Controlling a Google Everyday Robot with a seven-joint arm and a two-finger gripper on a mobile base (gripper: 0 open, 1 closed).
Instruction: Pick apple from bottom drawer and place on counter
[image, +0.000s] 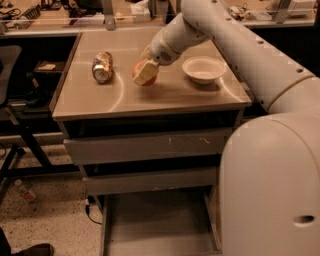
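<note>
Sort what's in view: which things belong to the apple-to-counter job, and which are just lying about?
Job in hand:
apple, gripped by the tool over the middle of the counter
bottom drawer, pulled open, nothing visible in it

Lying about:
crushed can, on the counter left of the apple
white bowl, on the counter to its right
</note>
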